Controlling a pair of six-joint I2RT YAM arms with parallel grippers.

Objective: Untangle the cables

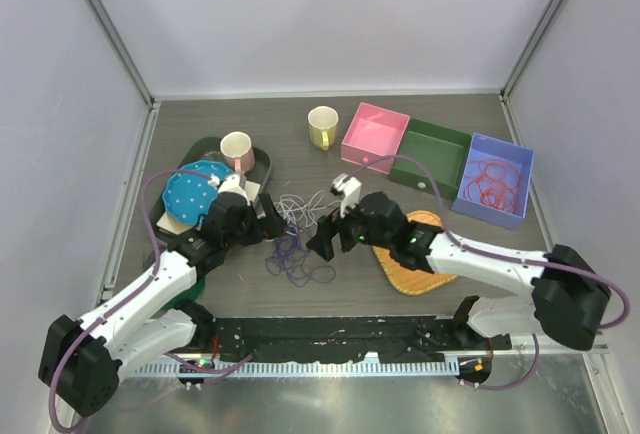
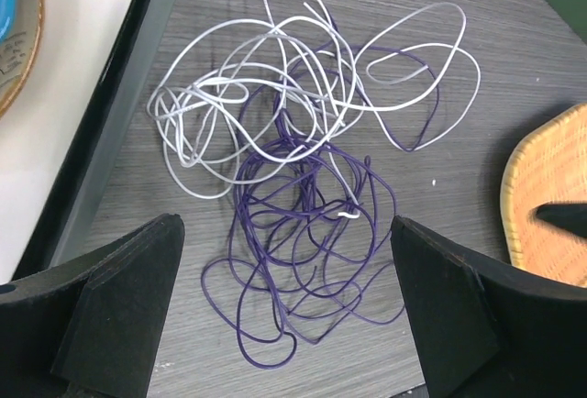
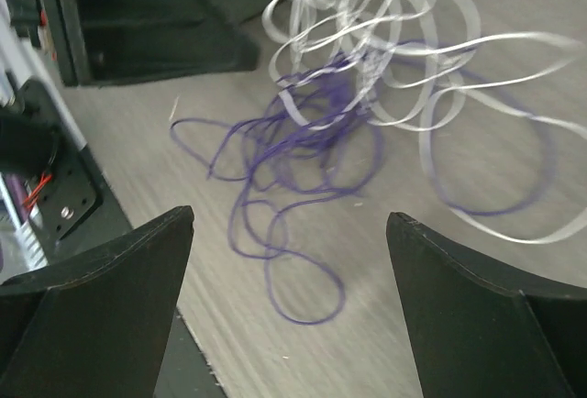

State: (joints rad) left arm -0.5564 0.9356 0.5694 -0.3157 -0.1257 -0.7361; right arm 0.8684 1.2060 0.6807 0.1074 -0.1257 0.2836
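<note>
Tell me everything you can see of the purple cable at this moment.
The purple cable is a thin, flexible, plastic-looking wire, dark violet, lying slack in many overlapping loops on the grey table. Its far loops are interlaced with the white cable, so it is not yet free. A small white mark sits on one strand. Its ends cannot be made out. The left tool and the right tool hang open over it, neither gripping it.

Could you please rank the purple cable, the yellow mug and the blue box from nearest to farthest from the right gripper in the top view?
From the right gripper:
1. Nearest: the purple cable, right beside it, mid-table.
2. Next: the yellow mug, farther back, near the rear wall.
3. Farthest: the blue box, off at the right side.
</note>
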